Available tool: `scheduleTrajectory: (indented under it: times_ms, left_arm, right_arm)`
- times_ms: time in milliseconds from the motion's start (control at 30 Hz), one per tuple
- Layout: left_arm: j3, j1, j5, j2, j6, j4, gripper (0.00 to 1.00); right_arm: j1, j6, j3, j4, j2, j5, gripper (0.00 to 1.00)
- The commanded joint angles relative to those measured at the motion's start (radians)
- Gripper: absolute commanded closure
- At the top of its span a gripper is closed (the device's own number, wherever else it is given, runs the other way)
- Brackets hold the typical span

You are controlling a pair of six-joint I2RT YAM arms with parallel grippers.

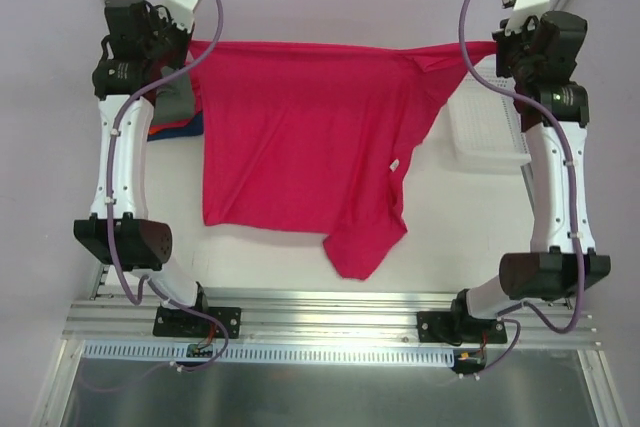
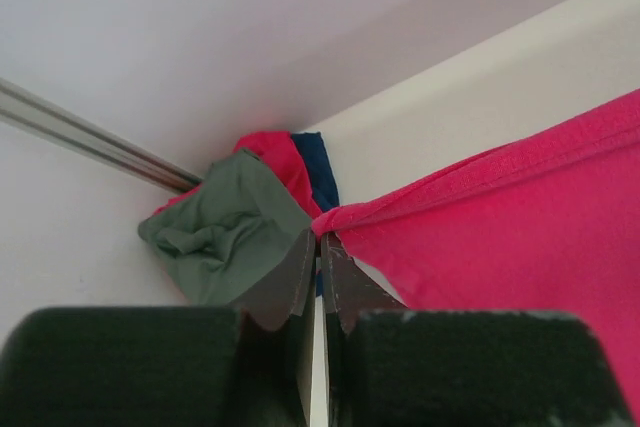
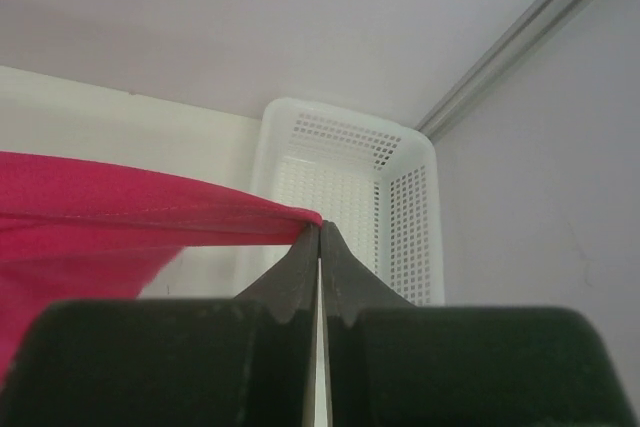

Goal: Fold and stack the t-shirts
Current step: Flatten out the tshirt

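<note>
The table [image 1: 280,267] carries a basket and a small heap. Over its middle hangs one red shirt [image 1: 300,137], the largest of the shirts. The shirt's far edge is pulled taut between the two arms, and the rest falls toward the near edge with one sleeve lowest.

One white lattice basket [image 1: 485,137] sits at the far right, partly under the right arm. The shirt's taut corner passes just above its far-left rim, and every shirt lies outside it.

At the far left is a small heap of one grey-green shirt [image 2: 225,232] on top and one blue shirt [image 2: 315,162] behind. A strip of red shows between them, but I cannot tell whether it is another shirt.

There are two grippers. The left gripper [image 2: 320,247] is clamped on the red shirt's left corner. The right gripper [image 3: 320,232] is pinched on its right corner, jaws together with the hem between them.
</note>
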Motion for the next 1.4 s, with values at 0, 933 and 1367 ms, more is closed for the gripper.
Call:
scheduleTrajectory:
  times_ms: [0, 933, 1367]
  left_arm:
    - [0.122, 0.036, -0.025, -0.017, 0.04, 0.041, 1.0]
    - [-0.067, 0.035, -0.073, -0.552, 0.111, -0.091, 1.0]
    - [-0.473, 0.073, 0.053, -0.336, 0.224, 0.061, 1.0]
  right_arm:
    - [-0.042, -0.028, 0.146, 0.084, 0.017, 0.044, 0.99]
    - [-0.053, -0.215, -0.043, -0.095, -0.603, 0.051, 0.99]
    - [-0.029, -0.229, -0.368, 0.008, -0.257, -0.063, 0.99]
